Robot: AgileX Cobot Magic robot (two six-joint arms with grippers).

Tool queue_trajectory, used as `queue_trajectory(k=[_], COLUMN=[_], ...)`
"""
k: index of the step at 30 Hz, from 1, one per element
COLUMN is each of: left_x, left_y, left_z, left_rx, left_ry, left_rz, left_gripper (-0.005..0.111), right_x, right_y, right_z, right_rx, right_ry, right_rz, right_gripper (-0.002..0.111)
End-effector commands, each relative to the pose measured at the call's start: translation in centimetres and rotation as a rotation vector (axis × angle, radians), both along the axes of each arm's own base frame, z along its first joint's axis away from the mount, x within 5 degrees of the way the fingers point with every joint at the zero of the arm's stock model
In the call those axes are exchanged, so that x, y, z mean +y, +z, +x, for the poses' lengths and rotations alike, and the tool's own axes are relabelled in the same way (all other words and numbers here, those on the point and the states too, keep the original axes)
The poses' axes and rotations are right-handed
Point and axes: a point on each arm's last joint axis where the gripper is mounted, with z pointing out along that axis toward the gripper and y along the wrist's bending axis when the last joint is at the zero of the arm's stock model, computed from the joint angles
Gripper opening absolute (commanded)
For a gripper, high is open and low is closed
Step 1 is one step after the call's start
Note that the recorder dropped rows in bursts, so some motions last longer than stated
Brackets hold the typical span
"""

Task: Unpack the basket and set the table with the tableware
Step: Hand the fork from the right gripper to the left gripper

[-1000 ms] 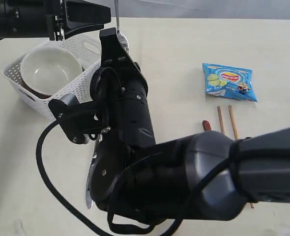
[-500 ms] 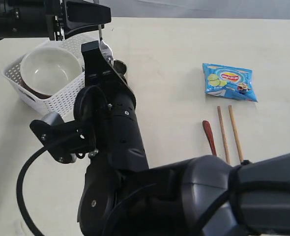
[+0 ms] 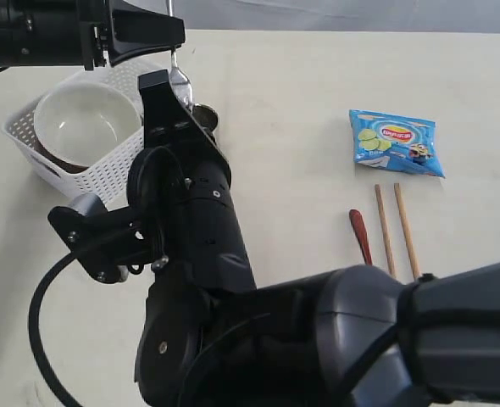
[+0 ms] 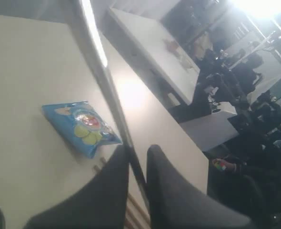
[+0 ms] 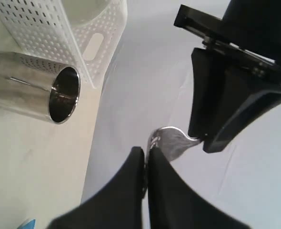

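My right gripper holds a steel fork upright by its tines, just right of the white basket. My left gripper is closing its fingers on the fork's handle higher up. A cream bowl sits in the basket over a dark brown plate. The steel cup stands upright beside the basket. Two chopsticks and a red-brown spoon lie on the table at the right.
A blue snack packet lies on the table at the right, above the chopsticks. My right arm's bulky black links fill the front of the exterior view and hide the table behind them.
My right arm has swung left with the fork, bringing it up to the left gripper. The left gripper's fingers are closing around the fork's handle.
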Motion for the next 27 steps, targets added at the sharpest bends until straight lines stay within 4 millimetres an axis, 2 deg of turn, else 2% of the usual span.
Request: queue_trajectory(k=[1, 5, 7, 10, 13, 14, 20, 23, 27], left_x=[0.0, 0.0, 0.0, 0.0, 0.0, 0.0, 0.0, 0.2, 0.3], left_y=[0.4, 0.4, 0.4, 0.4, 0.4, 0.4, 0.4, 0.1, 0.0], left_z=[-0.1, -0.1, -0.1, -0.1, -0.1, -0.1, 0.0, 0.3, 0.4], left_rx=[-0.015, -0.020, -0.021, -0.039, -0.041, -0.041, -0.043, -0.033, -0.024], left_ry=[-0.011, -0.011, -0.011, -0.014, -0.014, -0.014, -0.008, 0.026, 0.043], left_rz=[-0.021, -0.019, -0.018, -0.010, -0.009, -0.009, -0.005, 0.024, 0.035], left_gripper=[0.000, 0.000, 0.000, 0.000, 0.000, 0.000, 0.000, 0.000, 0.000], right_x=[0.1, 0.1, 0.1, 0.1, 0.1, 0.0, -0.7, -1.4, -4.4], right_y=[0.0, 0.0, 0.0, 0.0, 0.0, 0.1, 1.2, 2.0, 4.5], right_z=[-0.2, -0.2, -0.2, -0.2, -0.1, -0.1, 0.1, 0.1, 1.7], right_rx=[0.012, 0.015, 0.017, 0.019, 0.018, 0.012, -0.056, -0.020, 0.062], right_ry=[0.020, 0.021, 0.019, 0.018, 0.010, -0.001, -0.071, -0.113, -0.272], right_rz=[0.008, 0.012, 0.018, 0.023, 0.039, 0.051, 0.092, 0.131, 0.232], right_gripper=[0.000, 0.000, 0.004, 0.026, 0.057, 0.062, 0.051, 0.052, 0.052])
